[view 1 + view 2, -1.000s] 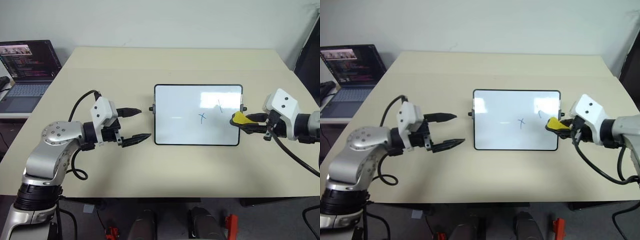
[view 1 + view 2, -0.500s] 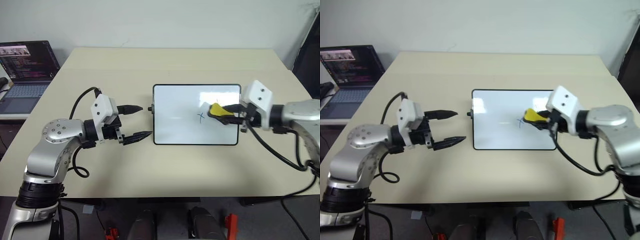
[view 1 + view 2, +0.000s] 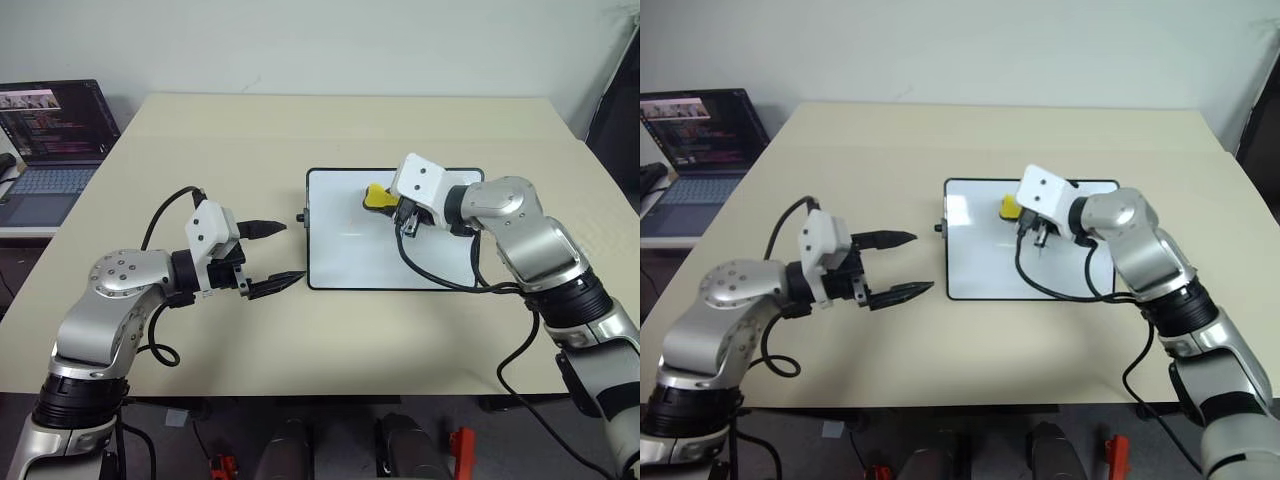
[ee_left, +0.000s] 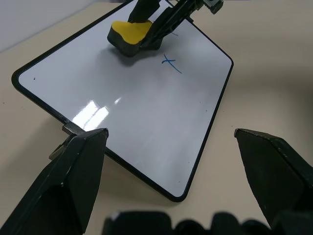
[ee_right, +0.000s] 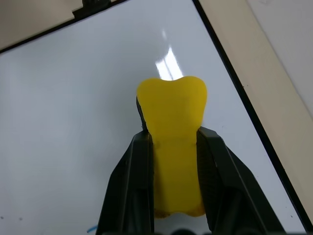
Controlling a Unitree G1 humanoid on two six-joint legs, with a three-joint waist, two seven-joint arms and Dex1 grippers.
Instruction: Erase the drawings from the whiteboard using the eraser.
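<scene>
I saw the small white glossy whiteboard with a thin black frame (image 3: 395, 230) lying flat in the middle of the big tan table (image 3: 300, 130). My right gripper (image 5: 172, 147) was pinching the little yellow eraser block with a dark base (image 3: 377, 196) over the far part of the board. A small blue x mark (image 4: 170, 63) sat near the eraser. My left gripper (image 3: 268, 257) was spread wide, just beside the board's left edge. A dark laptop (image 3: 50, 130) sat far off to the left.

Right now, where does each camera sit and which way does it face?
Head stereo pair: looks forward and down over the table; both arms show, the right claw on the whiteboard.
Left wrist: faces the whiteboard past the open left claw.
Right wrist: looks down its fingers pinching the eraser.
All views share eraser and whiteboard.
</scene>
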